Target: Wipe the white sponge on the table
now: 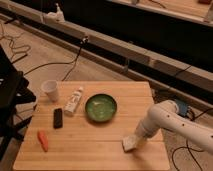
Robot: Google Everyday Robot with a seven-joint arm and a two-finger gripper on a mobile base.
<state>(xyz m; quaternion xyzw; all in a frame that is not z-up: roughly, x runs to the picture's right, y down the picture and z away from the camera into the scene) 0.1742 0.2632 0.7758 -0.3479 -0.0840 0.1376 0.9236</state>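
On the desk (100,145), out toward four o'clock from its middle and close to the right-hand edge: the white sponge (128,145), small, pale, at the hand's tip. Right on top of it, at its two o'clock end: the hand (137,135), at the tip of a white arm (162,119) that slants down across the desk's right edge from three o'clock. Meets the sponge from above, touching it. Cannot tell whether clenched on the pad, released, or merely pressed against it, nor how far open. Near the centre of the desk, just toward one o'clock: a green bowl (101,108), round, upright, well apart from the sponge and at its ten o'clock. Off at the desk's ten o'clock corner: a white cup (50,90), upright. Between cup and bowl: a white tube (74,100), lying on its side, cap end pointing to one o'clock, near the bowl's rim but not touching it. At nine o'clock: a black slab (58,118), flat, just beside the tube's lower end. At eight o'clock, near the left edge: an orange piece (43,140), thin and tapered, lying alone. Beyond the desk at three o'clock, partly behind the arm: a blue box (183,108) on the floor, with dark cables (197,115) trailing nearby.
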